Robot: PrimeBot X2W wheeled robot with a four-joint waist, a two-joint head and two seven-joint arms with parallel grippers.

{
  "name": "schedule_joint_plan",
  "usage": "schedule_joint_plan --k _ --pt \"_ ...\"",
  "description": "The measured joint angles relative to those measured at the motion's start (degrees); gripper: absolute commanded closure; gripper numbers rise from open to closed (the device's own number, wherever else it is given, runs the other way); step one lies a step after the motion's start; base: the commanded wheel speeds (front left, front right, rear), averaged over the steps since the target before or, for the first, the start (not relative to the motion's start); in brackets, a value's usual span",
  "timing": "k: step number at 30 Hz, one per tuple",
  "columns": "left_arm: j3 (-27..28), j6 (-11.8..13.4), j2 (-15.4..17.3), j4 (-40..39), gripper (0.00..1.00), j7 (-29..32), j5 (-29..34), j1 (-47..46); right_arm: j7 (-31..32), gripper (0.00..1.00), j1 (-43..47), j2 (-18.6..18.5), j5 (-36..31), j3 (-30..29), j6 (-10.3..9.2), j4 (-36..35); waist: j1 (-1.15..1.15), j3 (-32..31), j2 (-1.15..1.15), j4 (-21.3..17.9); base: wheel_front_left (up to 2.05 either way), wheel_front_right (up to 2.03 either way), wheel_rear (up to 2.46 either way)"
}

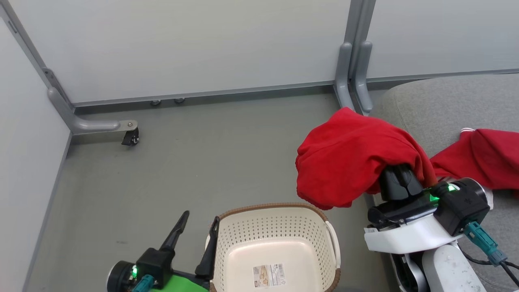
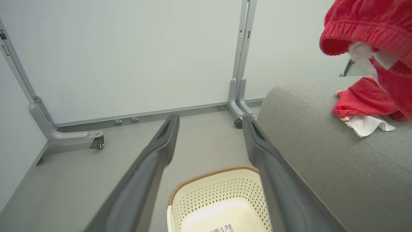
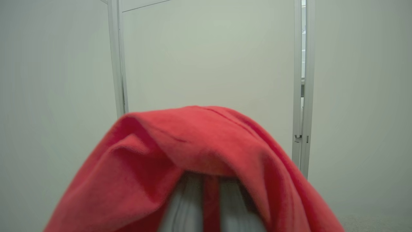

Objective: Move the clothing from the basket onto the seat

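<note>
One unreadable barcode sticker [image 1: 268,275] in basket [image 1: 263,231]; right pincer [image 1: 399,177] grips red garment [image 1: 348,162], left pincer [image 1: 201,217] released.

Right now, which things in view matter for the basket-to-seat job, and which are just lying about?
Job: basket (empty), seat, lifted red garment, second red garment.
Just there: partition panels, caster foot, floor.

A lab-like test bay: white partition panels [image 1: 182,44] on castored grey feet [image 1: 95,125], bare grey floor [image 1: 202,162]
</note>
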Motion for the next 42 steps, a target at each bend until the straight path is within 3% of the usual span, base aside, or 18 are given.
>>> schedule_joint_plan --k 12,30,42 --pt "9.83 0.09 -0.45 0.18 0.00 0.00 1.42 3.76 0.00 1.00 1.00 0.01 0.09 -1.35 0.00 -0.18 0.00 -0.23 0.00 0.88 0.00 0.00 0.00" --pt "9.58 0.87 -0.54 -0.19 0.00 0.00 0.07 4.83 0.00 1.00 1.06 0.01 -0.36 -1.88 0.00 -0.03 0.00 -0.36 0.00 -0.57 0.00 0.00 0.00" --pt "8.36 0.83 -0.56 0.11 0.00 0.00 -0.30 4.57 0.00 1.00 0.91 -0.01 -1.31 -3.56 0.00 -0.07 0.00 0.67 0.00 -7.23 0.00 0.00 0.00"
